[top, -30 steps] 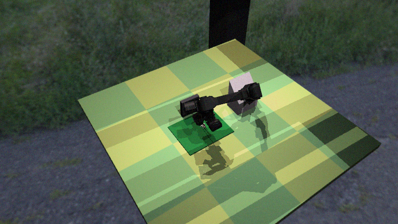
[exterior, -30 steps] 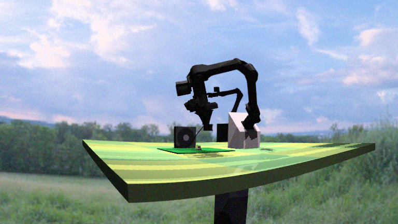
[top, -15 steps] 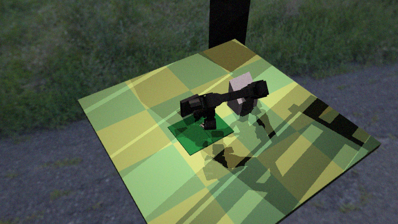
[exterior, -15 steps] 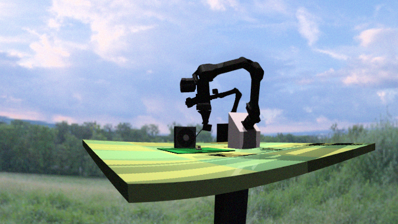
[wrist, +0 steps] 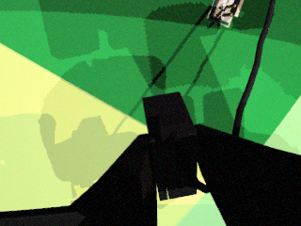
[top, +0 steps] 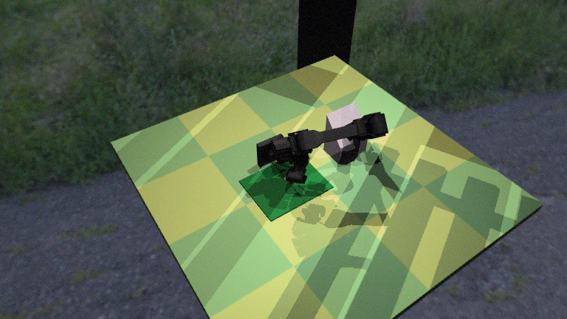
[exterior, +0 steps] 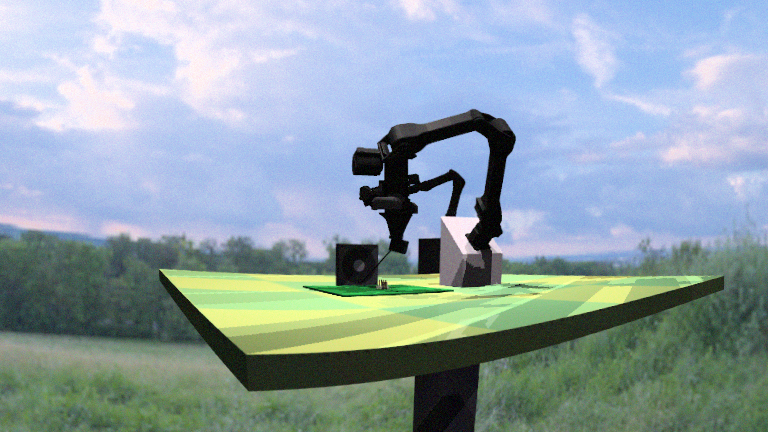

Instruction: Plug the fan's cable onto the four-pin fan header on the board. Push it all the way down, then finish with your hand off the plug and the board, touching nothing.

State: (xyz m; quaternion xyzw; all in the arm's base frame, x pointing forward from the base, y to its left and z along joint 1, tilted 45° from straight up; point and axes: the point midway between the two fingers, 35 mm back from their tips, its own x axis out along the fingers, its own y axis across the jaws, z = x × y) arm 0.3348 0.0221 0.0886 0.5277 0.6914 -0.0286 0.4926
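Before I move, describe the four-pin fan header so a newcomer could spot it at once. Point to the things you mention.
On the yellow-and-green checkered table (top: 179,219) (exterior: 283,336) (wrist: 28,85), find the flat green board (top: 272,210) (exterior: 419,291) (wrist: 94,28). The small pale header (exterior: 383,287) (wrist: 227,10) stands on it. Unlike the black square fan (top: 263,156) (exterior: 358,265) nearby, it is tiny, with thin upright pins.
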